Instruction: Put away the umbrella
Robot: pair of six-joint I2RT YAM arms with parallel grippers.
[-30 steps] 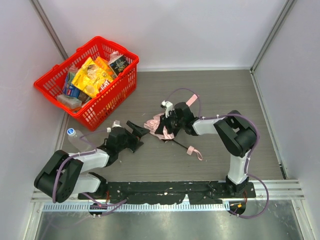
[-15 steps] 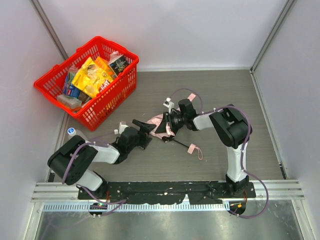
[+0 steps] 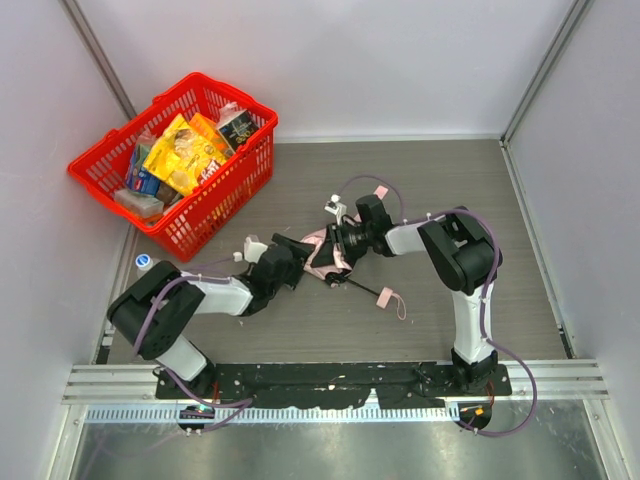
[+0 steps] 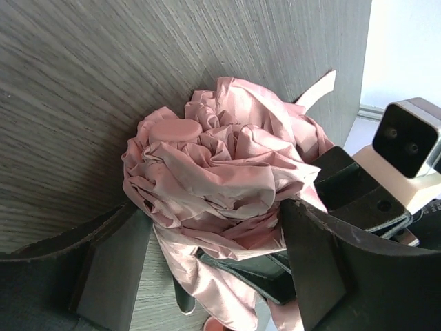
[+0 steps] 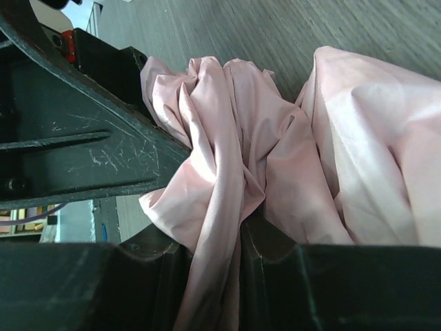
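Pink umbrella lies crumpled on the table, seen from above, between the left gripper and the right gripper. At our left wrist, fingers stand wide apart around the bundle. At our right wrist, the jaws pinch a fold of fabric.

Robot lab test booth.
Bare white panels behind the red shopping basket; aluminium rail well in front of it.
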